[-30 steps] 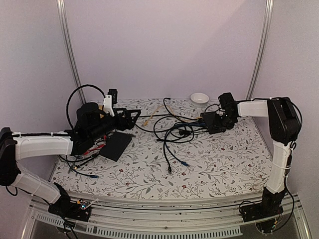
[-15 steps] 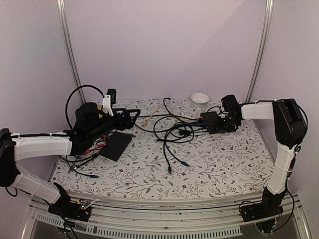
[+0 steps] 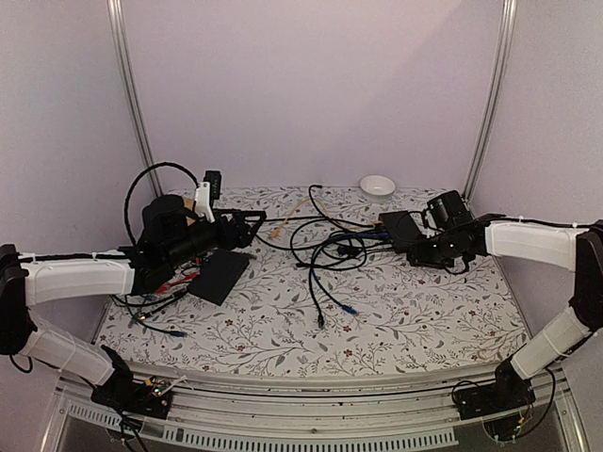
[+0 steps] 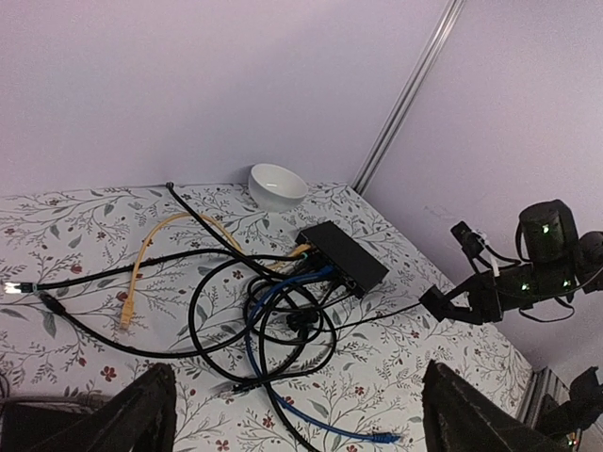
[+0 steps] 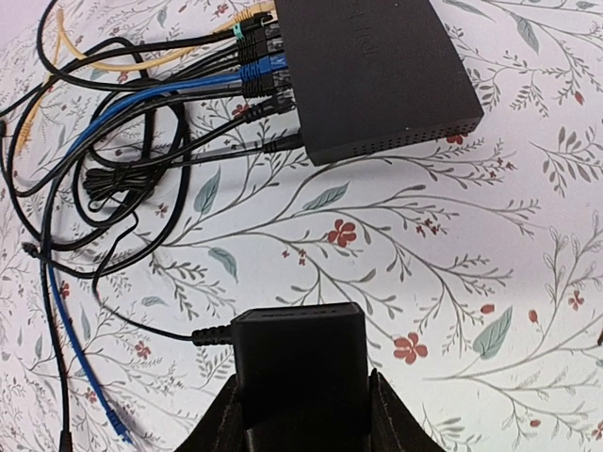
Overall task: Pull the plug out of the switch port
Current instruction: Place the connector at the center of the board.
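At twelve o'clock from the right gripper, which clamps a black adapter, lies the switch, plugs along its nine o'clock edge; left gripper open, farther.

Right wrist view: switch clipped by the top border, its sockets hidden behind the plugs. Cable tangle left of the switch runs off the left border. Below the switch, right gripper is cut by the bottom border and the adapter block covers the fingers' inner faces. Left wrist view: left gripper shows only two blurred finger stubs. Top view: switch sockets too small to tell.
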### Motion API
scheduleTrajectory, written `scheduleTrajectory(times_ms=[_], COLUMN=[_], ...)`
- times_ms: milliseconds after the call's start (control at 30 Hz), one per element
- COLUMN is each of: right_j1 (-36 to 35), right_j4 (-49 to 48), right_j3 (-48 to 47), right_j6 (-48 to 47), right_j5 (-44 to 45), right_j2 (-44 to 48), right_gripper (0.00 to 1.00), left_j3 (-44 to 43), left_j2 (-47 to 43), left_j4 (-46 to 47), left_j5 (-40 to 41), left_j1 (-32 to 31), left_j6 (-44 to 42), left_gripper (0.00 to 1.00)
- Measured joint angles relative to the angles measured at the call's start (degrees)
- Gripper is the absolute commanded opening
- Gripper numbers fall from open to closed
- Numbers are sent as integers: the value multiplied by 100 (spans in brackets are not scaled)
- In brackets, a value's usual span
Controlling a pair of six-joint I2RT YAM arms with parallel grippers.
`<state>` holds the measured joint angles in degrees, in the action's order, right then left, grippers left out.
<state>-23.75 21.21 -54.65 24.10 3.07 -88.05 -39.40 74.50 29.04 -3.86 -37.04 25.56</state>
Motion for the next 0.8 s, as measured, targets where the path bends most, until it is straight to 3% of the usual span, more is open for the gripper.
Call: scheduleTrajectory(times_ms=[367, 800], right_j1=[-192, -271], right_j4=[455, 1113], right_j3=[529, 758], right_j6=[695, 1412], right_j5=[260, 1045], right_j2=[2138, 3458], right_gripper=[32, 28], left_j3=[-125, -463], left_j2=[153, 505], left_j4=[-111, -175], left_j5=[-46, -26], left_j1=[-247, -592], left_j6=[0, -50], left_gripper=[88, 87])
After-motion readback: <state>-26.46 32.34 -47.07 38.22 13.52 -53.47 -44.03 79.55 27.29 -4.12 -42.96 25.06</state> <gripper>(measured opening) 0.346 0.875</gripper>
